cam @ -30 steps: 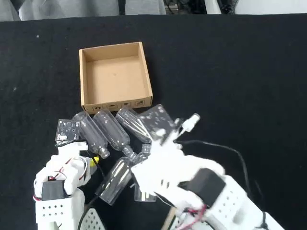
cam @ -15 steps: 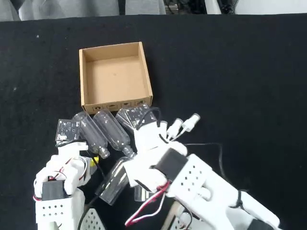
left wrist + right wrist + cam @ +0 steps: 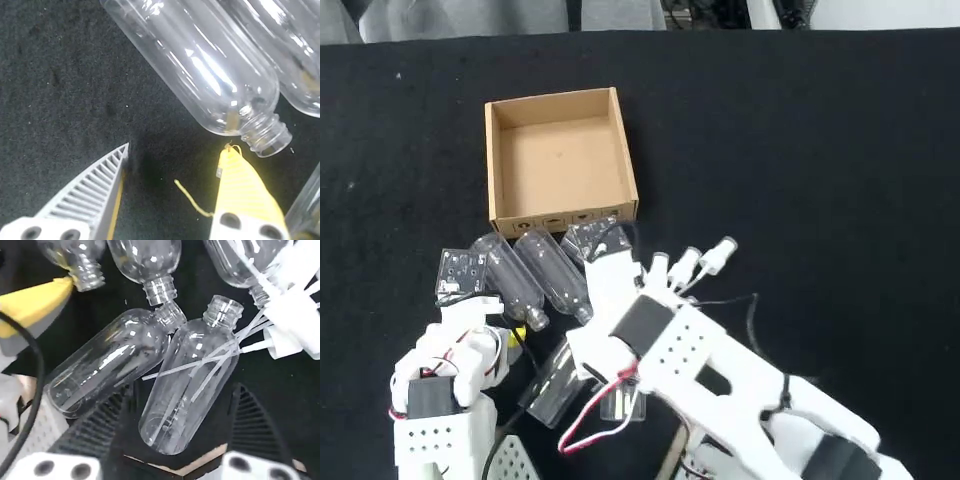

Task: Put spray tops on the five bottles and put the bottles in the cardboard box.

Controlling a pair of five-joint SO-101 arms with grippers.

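Capping not yet begun: the right gripper (image 3: 184, 390) straddles an uncapped bottle (image 3: 192, 385)
Nearest, its fingers stand wide apart and empty, one on each side of that bottle; the left gripper (image 3: 177, 150) gapes empty too, just beside the neck of a second bottle (image 3: 200, 65). Beyond lie the spray tops (image 3: 705, 258), then the cardboard box (image 3: 565, 215), no bottle in it. Next, I judge: close squarely on the body so it cannot roll

5 bottles (image 3: 555, 272) lie before the cardboard box (image 3: 558, 160).
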